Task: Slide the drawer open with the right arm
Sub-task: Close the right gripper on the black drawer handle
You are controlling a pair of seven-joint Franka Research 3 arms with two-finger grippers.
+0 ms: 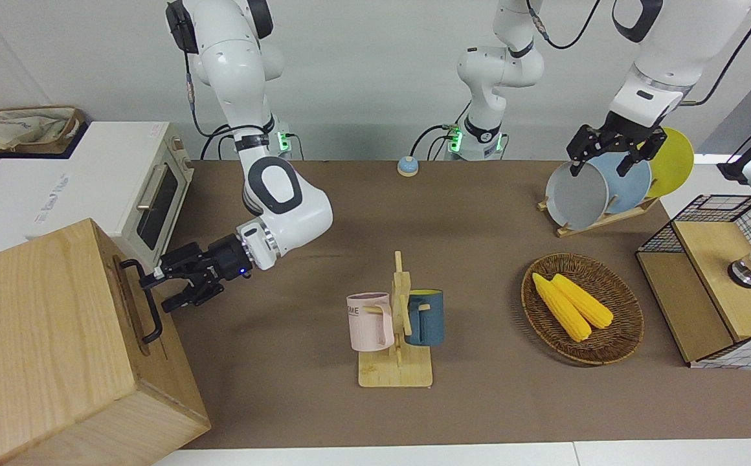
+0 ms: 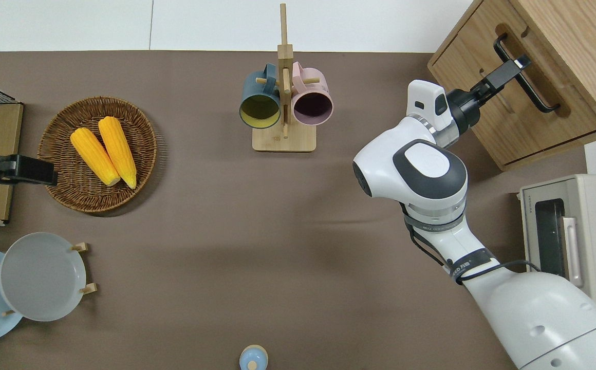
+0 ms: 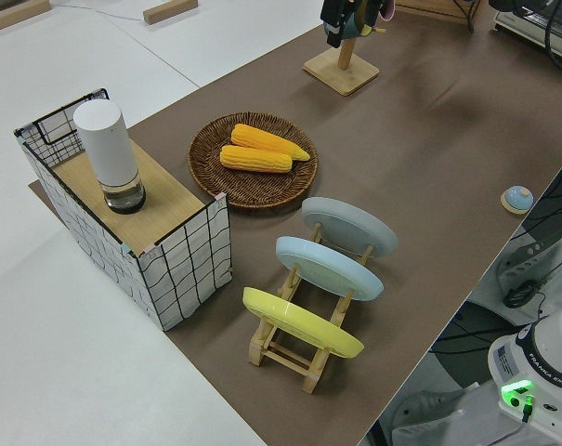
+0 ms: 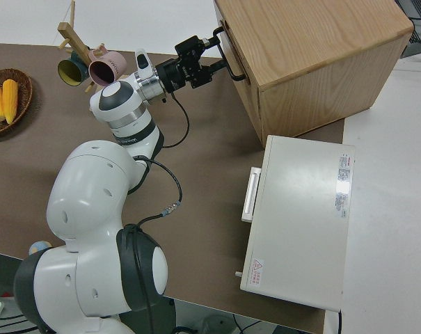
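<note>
The right arm (image 1: 272, 194) reaches toward the pale wooden cabinet (image 1: 39, 349) at its end of the tabletop (image 1: 479, 401). Its gripper (image 1: 158, 290) has its fingers spread, one above and one below the black bar handle (image 1: 144, 299) of the drawer (image 2: 519, 108), which sits flush in the cabinet. The left arm is parked, its gripper (image 1: 599, 162) spread

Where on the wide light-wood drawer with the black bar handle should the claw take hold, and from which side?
Grip the black metal bar handle of the light-wood drawer, near its middle. The bar stands off the drawer's front, leaving a gap for a finger. Come straight at that front, fingers straddling the bar, much as the right claw is posed now.
</note>
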